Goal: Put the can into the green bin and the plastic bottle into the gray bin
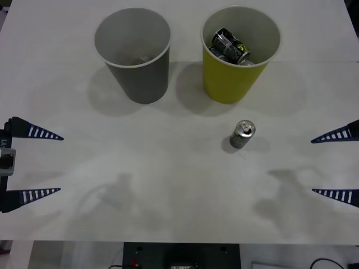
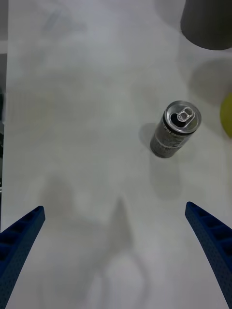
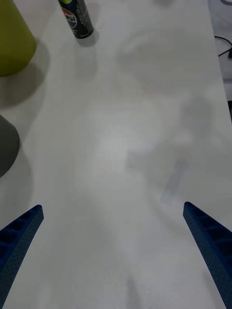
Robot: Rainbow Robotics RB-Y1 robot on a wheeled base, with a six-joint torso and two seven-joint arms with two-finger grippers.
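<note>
The can [image 1: 243, 134] stands upright on the white table, in front of the green bin [image 1: 208, 78]; it is also seen from the right wrist [image 2: 175, 129] and the left wrist [image 3: 77, 19]. The green bin holds other dark cans [image 1: 230, 46]. To its left stands the gray bin [image 1: 140, 78]. My right gripper [image 1: 312, 166] hovers open at the right edge, well to the right of the can, its fingers [image 2: 19, 236] spread wide. My left gripper [image 1: 60, 163] is open at the left edge, far from the can. The plastic bottle is out of view.
The two bins stand side by side at the back of the table [image 1: 168, 185]. Bare white surface lies between the grippers and in front of the can. Dark equipment [image 1: 179, 256] sits below the table's front edge.
</note>
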